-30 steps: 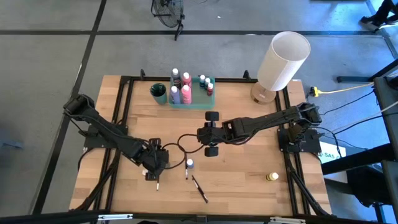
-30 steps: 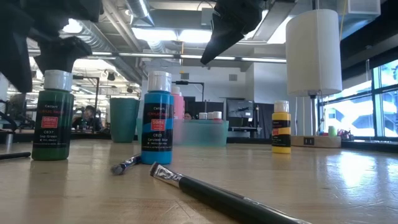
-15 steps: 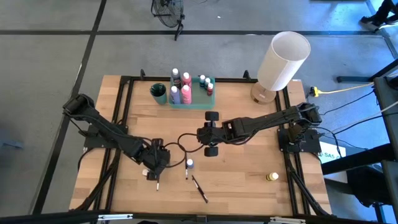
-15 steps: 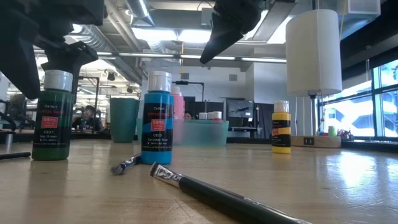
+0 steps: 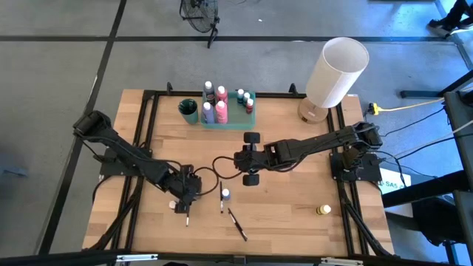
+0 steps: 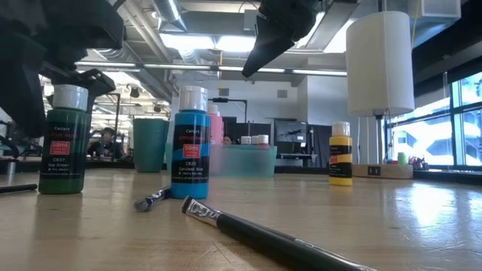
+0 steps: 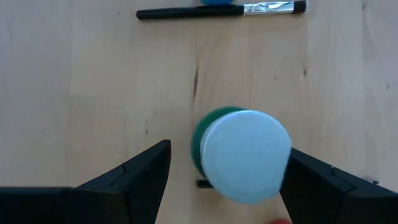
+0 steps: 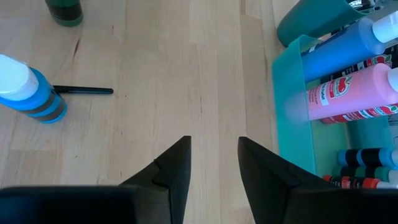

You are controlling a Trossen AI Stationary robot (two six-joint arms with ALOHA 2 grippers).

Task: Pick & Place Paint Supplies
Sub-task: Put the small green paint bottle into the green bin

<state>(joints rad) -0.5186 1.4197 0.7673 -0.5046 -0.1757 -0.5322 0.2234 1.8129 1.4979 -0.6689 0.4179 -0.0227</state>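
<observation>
Paint supplies lay scattered over the wooden table (image 5: 288,210), some already standing in the tray at its far edge. At the left, a green paint bottle with a white cap (image 6: 62,140) stood upright on the wood. The left gripper (image 7: 225,168) hung directly over it, fingers spread wide on either side of the cap, neither one touching it; nothing was held. A thin dark paintbrush (image 5: 187,217) lay flat just beside that bottle on the near side.

Toward the middle, a blue paint bottle with a white cap (image 6: 190,144) stood upright. A second dark paintbrush with a silver ferrule (image 7: 221,10) lay flat right next to it. A third, longer dark brush (image 5: 237,224) lay at a slant nearer the front edge.

At the far side of the table sat a dark teal cup (image 5: 189,111), and next to it the translucent green rectangular tray (image 8: 292,118), which held upright pink, purple and blue bottles plus a few smaller ones.

The right gripper (image 8: 213,162) hovered above bare wood at mid-table, between the tray and the blue bottle, fingers partly apart with nothing between them.

Farther right, a small yellow paint bottle (image 6: 340,155) stood alone near the front right corner, well apart from the rest. A big white cylindrical lamp (image 5: 335,72) stood at the far right corner.
</observation>
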